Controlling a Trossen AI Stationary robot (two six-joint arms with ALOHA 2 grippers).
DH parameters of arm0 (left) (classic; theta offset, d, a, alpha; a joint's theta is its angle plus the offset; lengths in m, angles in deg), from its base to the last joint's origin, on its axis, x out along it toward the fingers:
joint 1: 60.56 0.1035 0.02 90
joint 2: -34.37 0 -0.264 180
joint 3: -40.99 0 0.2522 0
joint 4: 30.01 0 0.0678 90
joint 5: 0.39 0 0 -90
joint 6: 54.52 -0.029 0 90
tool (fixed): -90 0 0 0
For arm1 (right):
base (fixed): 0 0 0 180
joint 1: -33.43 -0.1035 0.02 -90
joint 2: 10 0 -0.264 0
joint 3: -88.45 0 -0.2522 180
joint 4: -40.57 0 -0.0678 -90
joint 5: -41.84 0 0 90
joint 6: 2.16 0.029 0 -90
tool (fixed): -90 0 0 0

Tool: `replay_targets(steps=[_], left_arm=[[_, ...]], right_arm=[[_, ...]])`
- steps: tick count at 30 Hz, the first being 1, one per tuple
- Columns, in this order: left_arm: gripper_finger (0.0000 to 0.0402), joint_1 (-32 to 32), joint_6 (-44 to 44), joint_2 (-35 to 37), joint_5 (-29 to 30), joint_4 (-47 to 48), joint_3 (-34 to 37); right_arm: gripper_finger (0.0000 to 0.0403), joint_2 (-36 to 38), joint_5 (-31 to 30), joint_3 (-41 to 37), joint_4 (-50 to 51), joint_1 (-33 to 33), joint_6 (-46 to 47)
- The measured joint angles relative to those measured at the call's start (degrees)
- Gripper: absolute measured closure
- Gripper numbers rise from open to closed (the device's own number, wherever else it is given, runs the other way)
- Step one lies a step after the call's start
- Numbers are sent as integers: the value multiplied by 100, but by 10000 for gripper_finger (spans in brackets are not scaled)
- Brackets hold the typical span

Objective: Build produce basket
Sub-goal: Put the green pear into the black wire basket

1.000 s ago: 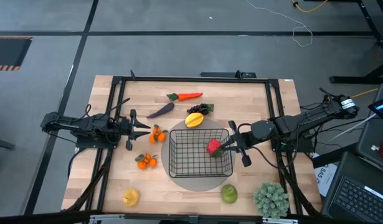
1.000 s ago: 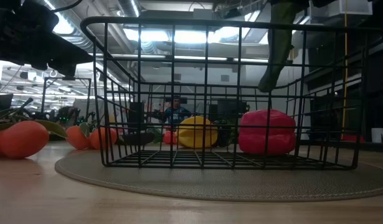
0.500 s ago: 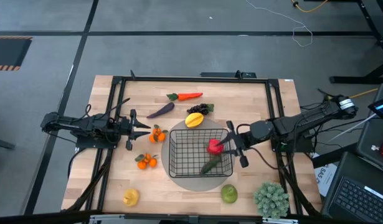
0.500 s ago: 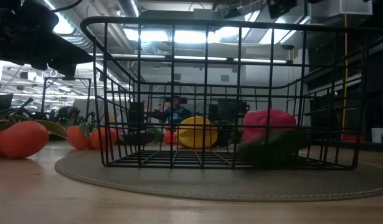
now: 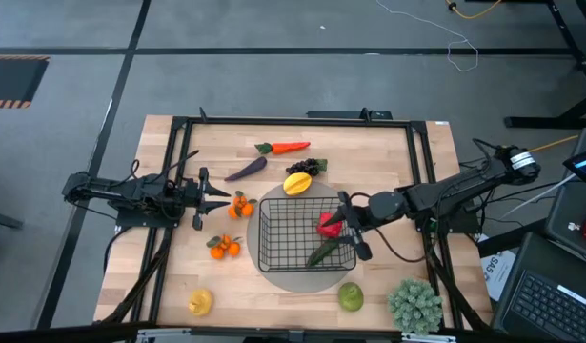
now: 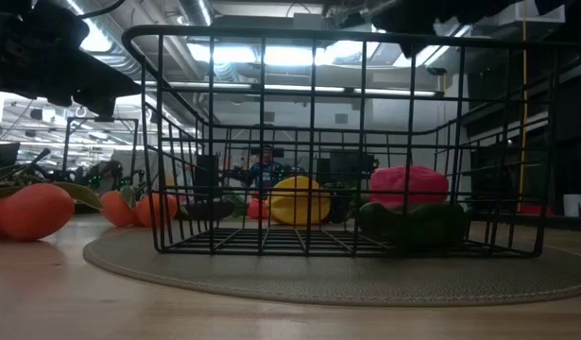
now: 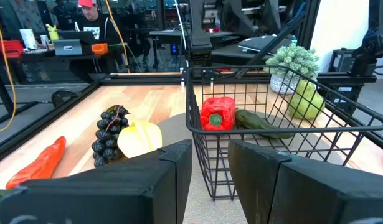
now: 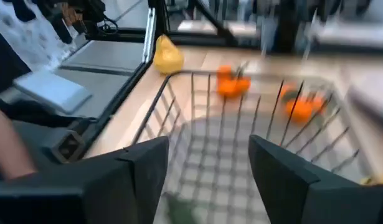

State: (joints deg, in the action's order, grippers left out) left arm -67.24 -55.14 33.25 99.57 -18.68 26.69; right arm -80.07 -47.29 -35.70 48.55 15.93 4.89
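1. The black wire basket (image 5: 307, 232) stands on a grey round mat (image 5: 273, 274) at the lower centre of the tabletop (image 5: 388, 152) in the high view.
2. Inside it, along the right side, lie a red pepper (image 5: 328, 225) and, just below it in the frame, a green cucumber (image 5: 322, 252); in the low view the cucumber (image 6: 413, 225) rests on the basket floor in front of the pepper (image 6: 409, 185).
3. The right gripper (image 5: 348, 227) hangs over the basket's right rim, jaws spread wide and holding nothing.
4. Above the basket in the high view: a yellow fruit (image 5: 296, 183), dark grapes (image 5: 306, 167), a purple eggplant (image 5: 246, 170) and an orange carrot (image 5: 285, 148).
5. To its left are two tangerine clusters (image 5: 240, 205) (image 5: 224, 246); lower left, another yellow fruit (image 5: 200, 302); lower right, a green apple (image 5: 350, 295) beside a bushy pale-green plant (image 5: 414, 305).
6. The left gripper (image 5: 220, 196) waits at the left, next to the upper tangerines, jaws parted and empty.
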Motion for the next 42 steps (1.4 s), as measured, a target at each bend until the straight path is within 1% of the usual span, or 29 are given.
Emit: replay_targets(steps=[2, 4, 6, 10, 12, 14, 16, 19, 23, 27, 29, 32, 36, 38, 42], left_arm=[[308, 0, 0, 0, 0, -2, 0], [308, 2, 0, 0, 0, -1, 0], [308, 2, 0, 1, 0, 0, -1], [308, 0, 0, 1, 0, 0, -2], [308, 2, 0, 2, 0, 0, 0], [308, 2, 0, 1, 0, 0, -2], [308, 0, 0, 0, 0, -1, -2], [308, 0, 0, 0, 0, 0, -2], [308, 2, 0, 0, 0, 0, 0], [308, 1, 0, 0, 0, -2, -1], [308, 0, 2, 2, 0, -2, 0], [308, 1, 1, 0, 0, -2, 0], [308, 1, 0, 0, 0, -2, -2], [308, 1, 0, 1, 0, -4, 0], [308, 2, 0, 2, 0, -2, -2]], right_arm=[[191, 96, 203, 202, 372, 2, 600], [191, 187, 482, 359, 531, -23, 894], [194, 234, 849, 395, 658, -133, 871], [202, 237, 1769, 390, 966, -510, 613], [207, 217, 1959, 323, 1122, -775, 616], [211, 211, 2002, 212, 1234, -1068, 626], [213, 198, 1794, 142, 1219, -1320, 622], [214, 138, 1159, 45, 1230, -1603, 620], [215, -96, 1071, 6, 1019, -1814, 738], [215, -614, 768, 8, 599, -1989, 767], [215, -913, 647, 134, 552, -2048, 767], [215, -1278, 448, 420, 836, -2077, 809], [215, -1564, 54, 874, 1749, -2075, 1101], [215, -1646, -32, 1030, 2053, -2072, 1249], [215, -1707, -33, 1093, 2126, -2128, 1391]])
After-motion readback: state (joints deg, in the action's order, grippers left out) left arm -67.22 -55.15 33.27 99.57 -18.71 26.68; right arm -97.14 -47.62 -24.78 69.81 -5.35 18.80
